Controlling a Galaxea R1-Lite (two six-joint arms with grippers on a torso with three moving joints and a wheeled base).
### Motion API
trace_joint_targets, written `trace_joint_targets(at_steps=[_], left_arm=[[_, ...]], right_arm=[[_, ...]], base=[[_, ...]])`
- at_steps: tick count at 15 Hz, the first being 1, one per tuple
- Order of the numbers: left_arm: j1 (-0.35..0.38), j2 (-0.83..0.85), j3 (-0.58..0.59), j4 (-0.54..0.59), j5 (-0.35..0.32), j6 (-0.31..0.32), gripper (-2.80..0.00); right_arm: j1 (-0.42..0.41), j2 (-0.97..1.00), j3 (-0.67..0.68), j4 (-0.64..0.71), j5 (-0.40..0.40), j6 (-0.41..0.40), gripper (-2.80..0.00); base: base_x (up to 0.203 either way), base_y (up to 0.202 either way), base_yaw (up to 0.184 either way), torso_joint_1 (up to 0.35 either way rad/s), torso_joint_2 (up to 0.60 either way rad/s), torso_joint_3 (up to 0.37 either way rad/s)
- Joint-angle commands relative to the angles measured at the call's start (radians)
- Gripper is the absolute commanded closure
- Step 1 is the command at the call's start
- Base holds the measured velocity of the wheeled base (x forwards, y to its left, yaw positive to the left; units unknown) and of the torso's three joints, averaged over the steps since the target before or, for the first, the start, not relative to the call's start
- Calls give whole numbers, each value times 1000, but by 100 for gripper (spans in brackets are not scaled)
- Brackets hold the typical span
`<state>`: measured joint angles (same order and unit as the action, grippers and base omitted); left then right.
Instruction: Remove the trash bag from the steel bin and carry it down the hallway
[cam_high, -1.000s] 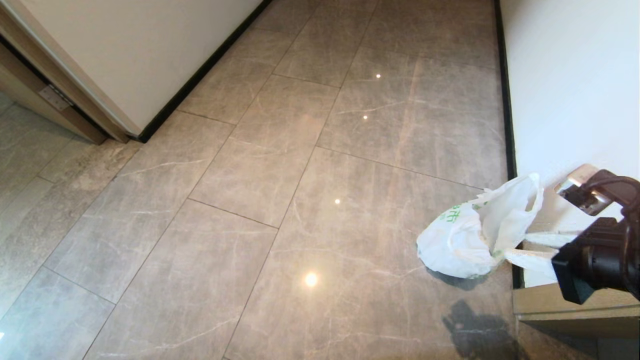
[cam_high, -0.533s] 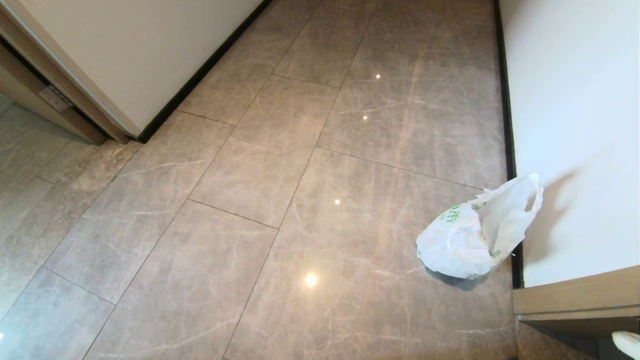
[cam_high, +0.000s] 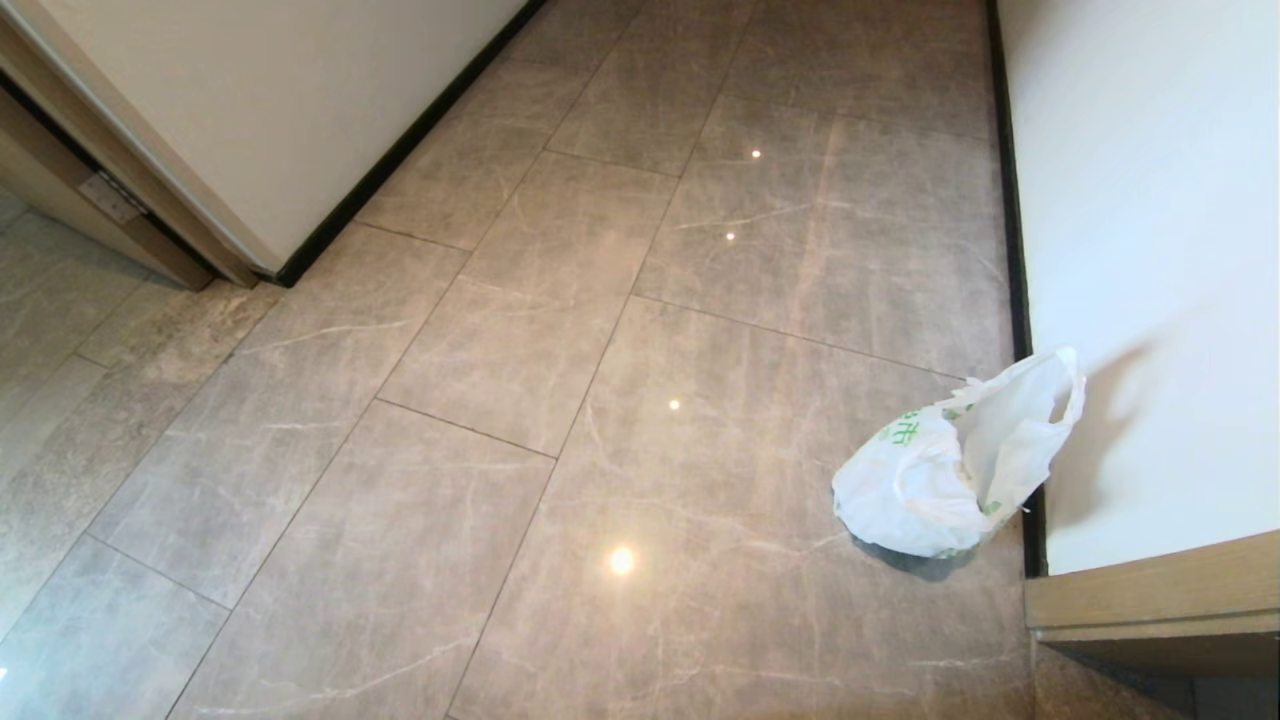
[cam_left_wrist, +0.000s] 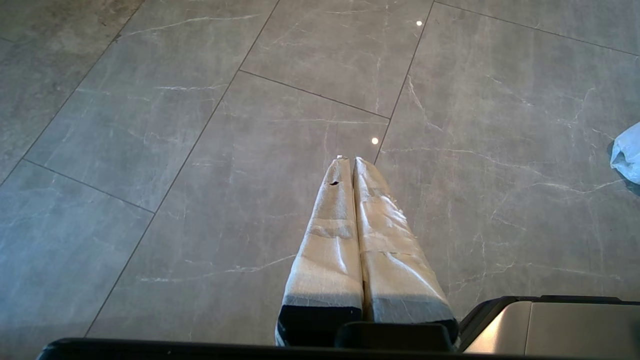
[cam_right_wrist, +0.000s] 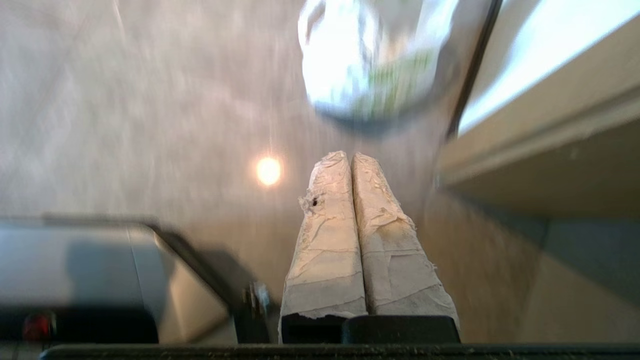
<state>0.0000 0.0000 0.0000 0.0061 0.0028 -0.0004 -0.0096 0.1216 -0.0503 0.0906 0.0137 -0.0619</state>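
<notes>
The white trash bag (cam_high: 940, 470) with green print lies on the glossy tiles of the hallway (cam_high: 600, 330), against the right wall's black baseboard, its handle loop standing up. It also shows in the right wrist view, trash bag (cam_right_wrist: 360, 55), and at the edge of the left wrist view, trash bag (cam_left_wrist: 627, 152). My right gripper (cam_right_wrist: 350, 156) is shut and empty, low over the floor, short of the bag. My left gripper (cam_left_wrist: 348, 160) is shut and empty over bare tiles. Neither arm appears in the head view. The steel bin is out of view.
A white wall (cam_high: 1150, 250) with black baseboard runs along the right. A wooden ledge (cam_high: 1150, 595) juts out near the bag. At the left stand another wall and a wooden door frame (cam_high: 110, 200). The robot's base (cam_left_wrist: 550, 325) shows beside the left gripper.
My right arm has pulled back out of the head view, away from the bag, and its gripper has shut. The bag stays where it lay on the floor.
</notes>
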Motion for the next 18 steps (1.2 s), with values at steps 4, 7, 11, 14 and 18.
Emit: trace_joint_targets(at_steps=[4, 7, 11, 14, 18], left_arm=[[0, 0, 0, 0, 0, -1, 0], [0, 0, 0, 0, 0, -1, 0], [0, 0, 0, 0, 0, 0, 0], [0, 0, 0, 0, 0, 0, 0], [0, 0, 0, 0, 0, 0, 0]], right_arm=[[5, -122, 26, -35, -9, 17, 0], [3, -122, 27, -38, -10, 25, 0], [3, -122, 27, -38, -9, 25, 0], [3, -122, 27, -38, -11, 25, 0], [3, -122, 27, -38, -11, 24, 0]], base=[[0, 0, 0, 0, 0, 0], [0, 0, 0, 0, 0, 0], [0, 0, 0, 0, 0, 0], [0, 0, 0, 0, 0, 0], [0, 0, 0, 0, 2, 30]])
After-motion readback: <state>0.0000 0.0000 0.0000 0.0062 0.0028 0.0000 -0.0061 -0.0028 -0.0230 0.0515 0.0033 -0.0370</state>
